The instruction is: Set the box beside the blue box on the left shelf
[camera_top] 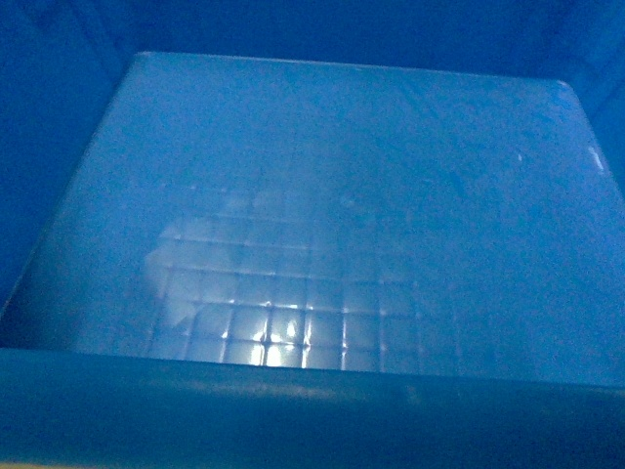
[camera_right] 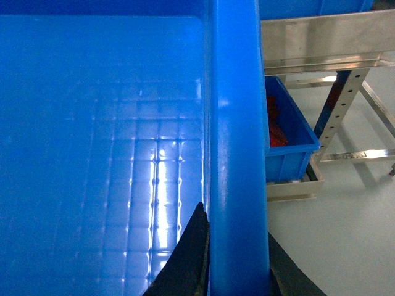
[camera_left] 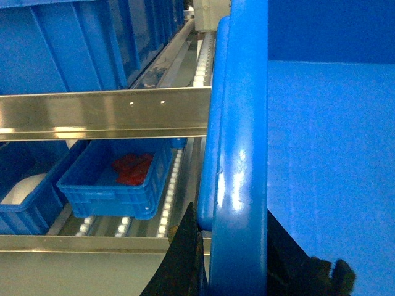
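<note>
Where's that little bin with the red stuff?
The small bin sits on the lower shelf rollers, left of the big crate in the left wrist view.

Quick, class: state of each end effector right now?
Left end effector: shut on the crate rim.
Right end effector: shut on the crate's opposite rim.

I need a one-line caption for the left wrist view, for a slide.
Left gripper shut on the blue crate rim, beside a roller shelf holding a small blue bin.
</note>
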### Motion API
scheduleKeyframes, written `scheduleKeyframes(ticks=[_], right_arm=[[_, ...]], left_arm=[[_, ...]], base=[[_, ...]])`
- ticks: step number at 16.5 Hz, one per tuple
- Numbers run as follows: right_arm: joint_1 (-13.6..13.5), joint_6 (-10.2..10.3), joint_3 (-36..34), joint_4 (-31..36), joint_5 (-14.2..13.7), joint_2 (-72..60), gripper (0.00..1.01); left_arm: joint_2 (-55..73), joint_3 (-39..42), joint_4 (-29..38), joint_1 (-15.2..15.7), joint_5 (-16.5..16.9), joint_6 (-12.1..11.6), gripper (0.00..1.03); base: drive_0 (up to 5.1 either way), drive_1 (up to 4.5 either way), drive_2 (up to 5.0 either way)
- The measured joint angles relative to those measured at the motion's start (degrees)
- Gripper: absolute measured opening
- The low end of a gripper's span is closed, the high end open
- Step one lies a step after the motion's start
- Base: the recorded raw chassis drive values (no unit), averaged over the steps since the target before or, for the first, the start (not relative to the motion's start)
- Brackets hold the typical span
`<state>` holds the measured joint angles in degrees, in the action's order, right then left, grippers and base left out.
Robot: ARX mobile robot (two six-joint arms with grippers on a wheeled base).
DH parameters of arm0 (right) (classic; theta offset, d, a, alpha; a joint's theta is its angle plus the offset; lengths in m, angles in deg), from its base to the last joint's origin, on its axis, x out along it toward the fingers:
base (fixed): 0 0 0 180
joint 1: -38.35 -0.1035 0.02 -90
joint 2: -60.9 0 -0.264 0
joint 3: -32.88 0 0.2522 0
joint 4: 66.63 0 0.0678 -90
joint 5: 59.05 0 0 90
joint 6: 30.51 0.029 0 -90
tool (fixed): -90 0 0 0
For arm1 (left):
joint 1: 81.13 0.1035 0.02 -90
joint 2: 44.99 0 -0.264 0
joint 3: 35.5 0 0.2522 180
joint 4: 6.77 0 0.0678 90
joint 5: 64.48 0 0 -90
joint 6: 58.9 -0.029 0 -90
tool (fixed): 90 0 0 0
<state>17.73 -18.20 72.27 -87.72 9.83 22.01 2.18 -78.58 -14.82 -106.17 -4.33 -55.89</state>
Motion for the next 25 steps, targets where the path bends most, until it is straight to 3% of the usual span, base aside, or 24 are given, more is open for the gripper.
scheduleKeyframes(ticks=[5, 25], right_arm=[[0.0, -0.02, 0.0, 0.0, 0.0, 0.0, 0.09], [0.0, 0.07, 0.0, -0.02, 0.07, 0.0, 0.09]], left_arm=[[0.0, 0.0, -0.09, 0.0, 0.0, 0.0, 0.15], [-0.2, 0.0, 0.0, 0.0, 0.02, 0.0, 0.15]], base=[[-5.0, 2.43, 2.4], [0.0, 0.0, 0.0]])
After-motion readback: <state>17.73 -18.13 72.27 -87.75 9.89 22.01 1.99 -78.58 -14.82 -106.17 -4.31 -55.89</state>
